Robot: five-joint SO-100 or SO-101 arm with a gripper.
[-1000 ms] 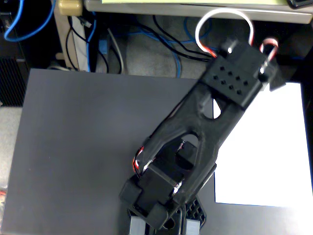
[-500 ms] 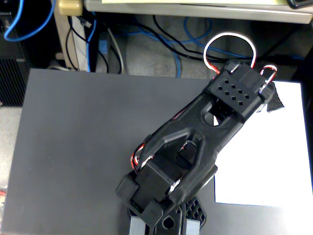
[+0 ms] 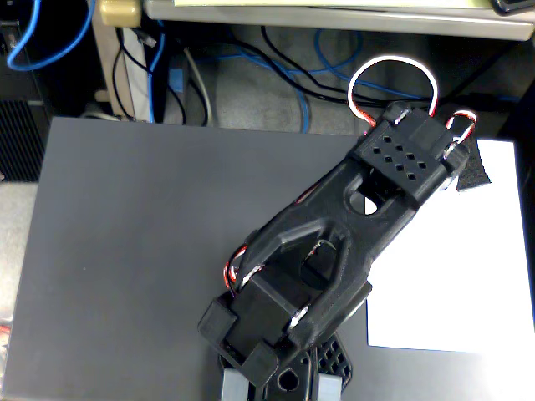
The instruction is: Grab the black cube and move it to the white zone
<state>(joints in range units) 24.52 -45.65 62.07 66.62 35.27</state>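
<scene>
The black cube [image 3: 475, 171] peeks out beside the arm's hidden gripper, over the white zone [image 3: 468, 267]; grip unclear.

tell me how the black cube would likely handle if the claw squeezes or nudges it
Only a corner of the black cube shows past the arm, over the white zone. Its rough, matte edge suggests foam: probably light and squashy, grippy rather than slippery. The blocky shape seems unlikely to roll. The claw itself is hidden.

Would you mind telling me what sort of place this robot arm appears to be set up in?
Probably an office or lab workbench. A dark grey mat lies on the table with a white paper sheet at its right, and a tangle of blue and black cables runs along the back under a desk edge.
</scene>
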